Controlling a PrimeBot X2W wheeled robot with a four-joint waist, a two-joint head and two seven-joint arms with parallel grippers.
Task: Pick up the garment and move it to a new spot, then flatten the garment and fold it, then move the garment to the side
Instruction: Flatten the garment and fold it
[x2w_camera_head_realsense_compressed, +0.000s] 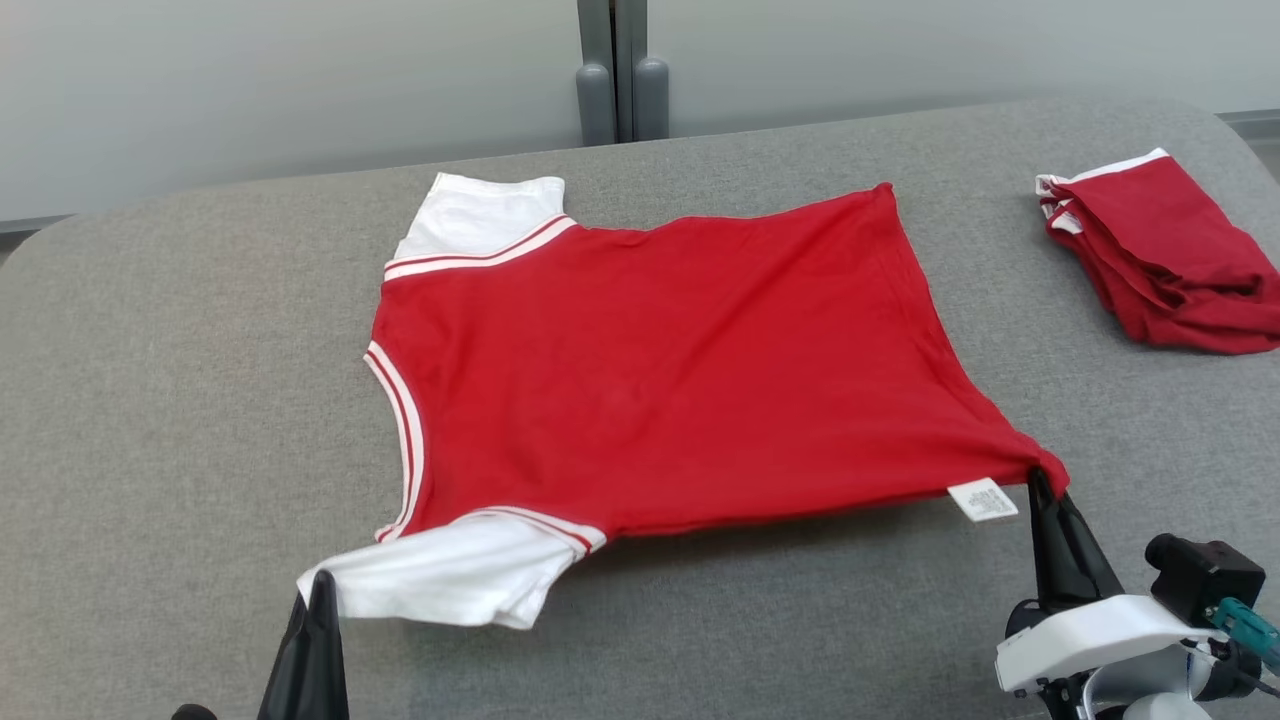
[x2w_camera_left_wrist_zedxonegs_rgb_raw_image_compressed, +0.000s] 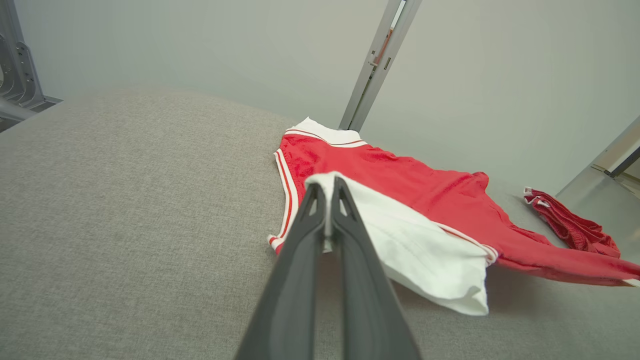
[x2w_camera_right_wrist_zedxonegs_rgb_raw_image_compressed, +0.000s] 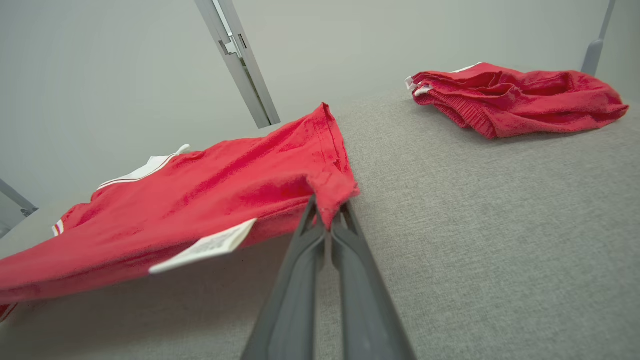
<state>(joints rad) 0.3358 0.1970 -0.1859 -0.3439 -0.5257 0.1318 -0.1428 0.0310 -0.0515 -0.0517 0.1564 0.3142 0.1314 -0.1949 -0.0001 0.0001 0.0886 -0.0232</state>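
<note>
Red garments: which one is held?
The white-sleeved shirt at centre, pinched by the left hand and right hand; the other red garment lies bunched far right.

The red shirt (x2w_camera_head_realsense_compressed: 650, 380) with white sleeves lies spread on the grey table (x2w_camera_head_realsense_compressed: 180, 400), its near sleeve and hem corner raised.

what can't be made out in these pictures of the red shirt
- Print on the white label: too small in head view, blurred in right wrist view.
- Second red garment: cut off by head view's right edge.
- Table under the shirt: hidden by its cloth.
</note>
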